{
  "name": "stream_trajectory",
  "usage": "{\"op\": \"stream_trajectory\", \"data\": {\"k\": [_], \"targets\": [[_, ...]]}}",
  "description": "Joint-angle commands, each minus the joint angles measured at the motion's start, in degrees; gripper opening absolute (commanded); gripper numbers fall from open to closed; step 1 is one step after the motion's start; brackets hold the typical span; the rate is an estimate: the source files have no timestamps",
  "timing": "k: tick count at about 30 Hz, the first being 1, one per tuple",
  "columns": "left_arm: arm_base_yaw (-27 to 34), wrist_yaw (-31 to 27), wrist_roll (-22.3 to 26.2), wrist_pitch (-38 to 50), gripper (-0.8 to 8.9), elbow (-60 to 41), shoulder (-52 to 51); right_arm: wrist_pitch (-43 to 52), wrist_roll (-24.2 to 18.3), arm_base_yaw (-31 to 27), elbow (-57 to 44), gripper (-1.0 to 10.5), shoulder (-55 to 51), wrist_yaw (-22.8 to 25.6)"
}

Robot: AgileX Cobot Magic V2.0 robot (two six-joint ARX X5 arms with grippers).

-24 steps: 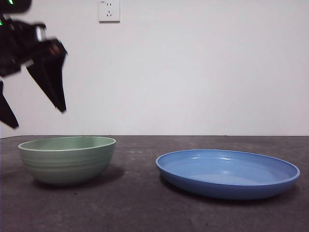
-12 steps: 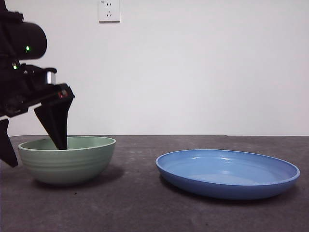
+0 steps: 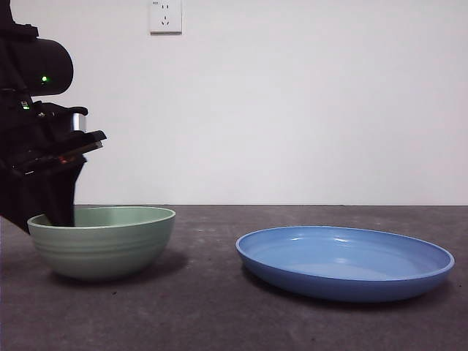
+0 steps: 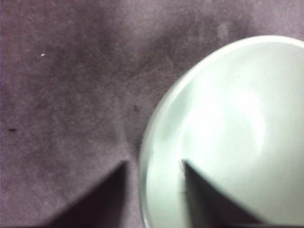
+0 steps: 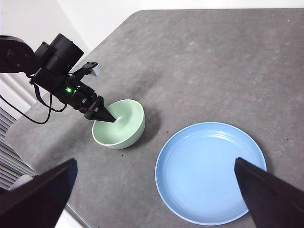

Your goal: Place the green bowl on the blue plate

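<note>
Left gripper (image 4: 154,164) astride green bowl (image 3: 102,240) rim, seemingly not clamped

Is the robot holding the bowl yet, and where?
Not yet. The left gripper straddles the green bowl's rim, jaws open, one inside, one outside. The right gripper holds nothing.

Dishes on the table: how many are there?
2. The green bowl sits with the left end effector straddling its rim, one jaw inside. The blue plate lies apart beside it, bare. Nothing seems hidden.
</note>
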Motion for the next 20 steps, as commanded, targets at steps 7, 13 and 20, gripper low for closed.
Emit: {"op": "stream_trajectory", "data": {"k": [7,13,20], "targets": [[-0.07,-0.15,-0.20,0.15,0.15,1.20,0.68,0.28,-0.11,0.17,1.09,6.4,0.20,-0.07],[-0.85,-0.15,-5.42,-0.83,0.15,2.60,0.68,0.28,-0.09,0.17,1.09,6.4,0.20,-0.09],[-6.45,-0.15,-8.24,-9.86,0.15,14.75,3.41,0.28,-0.09,0.17,1.09,6.4,0.20,-0.09]]}}
